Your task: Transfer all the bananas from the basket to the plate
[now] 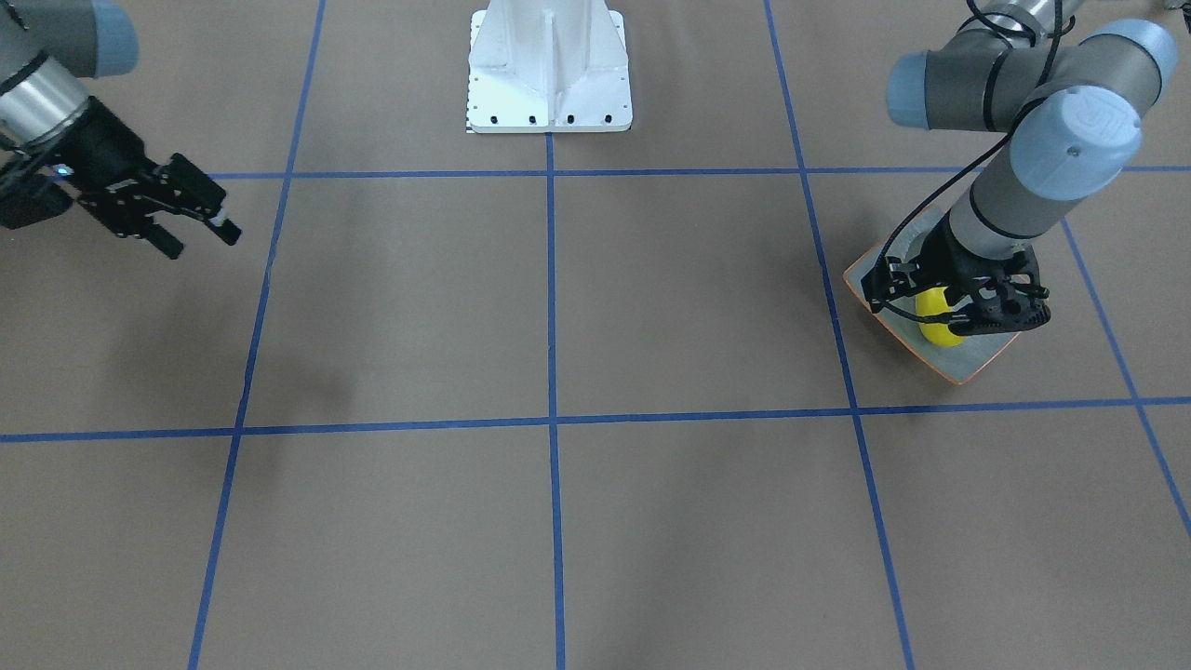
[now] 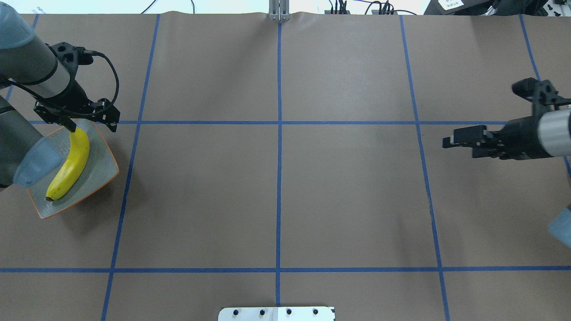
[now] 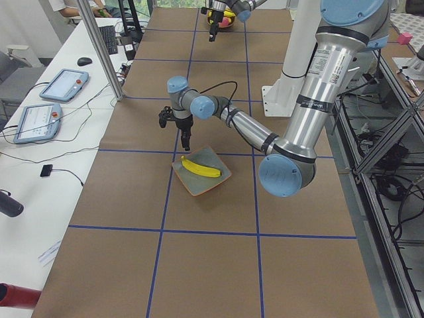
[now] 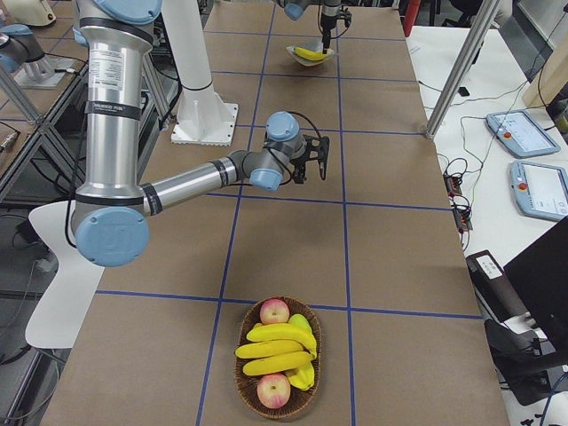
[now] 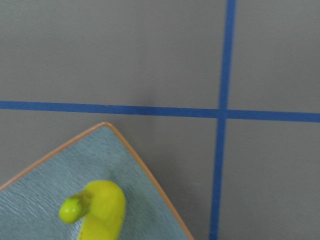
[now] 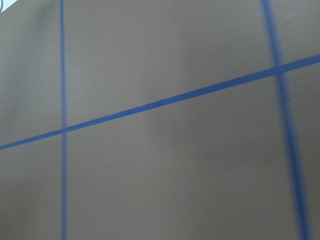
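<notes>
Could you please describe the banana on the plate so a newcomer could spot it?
Follow the left arm to its end effector; beneath it sits the square grey-green plate with an orange rim. The banana lies alone across it, unlike the bananas in the basket.

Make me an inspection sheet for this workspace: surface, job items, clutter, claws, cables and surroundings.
Surface: brown table with a blue tape grid; white base at the robot's edge.
Job's things: one banana lies on the plate; more bananas are in the basket at the robot's right end of the table.
Clutter: two apples in the basket.
Claws: left claw over one end of the plated banana, open or shut unclear; right claw open, empty, above bare table.
Cables: black cable looped at the left wrist.
Surroundings: pendants on a side bench.
</notes>
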Available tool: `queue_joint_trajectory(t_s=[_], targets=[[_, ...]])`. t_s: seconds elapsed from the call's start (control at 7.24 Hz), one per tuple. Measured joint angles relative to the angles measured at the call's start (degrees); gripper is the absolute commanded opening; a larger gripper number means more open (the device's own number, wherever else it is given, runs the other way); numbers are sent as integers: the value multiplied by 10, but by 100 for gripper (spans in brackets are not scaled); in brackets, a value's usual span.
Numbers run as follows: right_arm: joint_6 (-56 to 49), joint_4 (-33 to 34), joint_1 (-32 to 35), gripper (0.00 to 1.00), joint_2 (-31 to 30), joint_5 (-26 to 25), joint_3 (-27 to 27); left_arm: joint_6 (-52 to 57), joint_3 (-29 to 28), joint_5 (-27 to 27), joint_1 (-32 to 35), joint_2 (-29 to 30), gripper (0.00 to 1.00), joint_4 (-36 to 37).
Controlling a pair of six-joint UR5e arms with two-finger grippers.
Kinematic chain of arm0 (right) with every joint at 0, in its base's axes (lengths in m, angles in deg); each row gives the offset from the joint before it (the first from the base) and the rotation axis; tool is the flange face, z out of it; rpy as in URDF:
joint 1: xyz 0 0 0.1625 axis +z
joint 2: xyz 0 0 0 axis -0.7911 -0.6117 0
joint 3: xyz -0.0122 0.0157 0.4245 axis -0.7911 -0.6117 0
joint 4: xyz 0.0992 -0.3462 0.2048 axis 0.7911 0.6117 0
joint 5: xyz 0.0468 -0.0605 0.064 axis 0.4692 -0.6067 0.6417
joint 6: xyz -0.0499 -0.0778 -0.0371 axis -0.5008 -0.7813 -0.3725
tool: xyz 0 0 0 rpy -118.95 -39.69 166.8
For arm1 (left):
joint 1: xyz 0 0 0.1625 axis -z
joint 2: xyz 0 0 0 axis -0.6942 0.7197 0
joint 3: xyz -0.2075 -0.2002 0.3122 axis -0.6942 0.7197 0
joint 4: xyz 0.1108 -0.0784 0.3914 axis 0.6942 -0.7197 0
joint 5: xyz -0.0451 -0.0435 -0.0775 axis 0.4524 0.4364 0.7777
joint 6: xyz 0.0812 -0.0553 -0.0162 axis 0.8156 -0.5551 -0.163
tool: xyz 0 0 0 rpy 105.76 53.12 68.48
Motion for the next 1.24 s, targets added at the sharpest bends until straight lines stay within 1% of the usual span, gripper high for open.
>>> queue_joint_trajectory(t_s=[0.14,0.28,0.55,0.69,0.97,1.24], targets=[[-94,-2,40,100,-46,9,-8,-14,4,7,-1,0,100,-1],[-174,-2,72,100,-77,11,-25,-20,5,9,-1,0,100,-1],[-262,-1,122,100,-130,5,-48,-25,6,10,-1,1,100,-1],[-304,1,142,100,-153,-7,-57,-29,7,10,-2,1,100,-1],[-384,4,183,100,-168,-30,-101,-40,7,8,-4,1,100,-1],[-424,4,223,100,-166,-40,-130,-57,7,6,-10,-1,100,-11]])
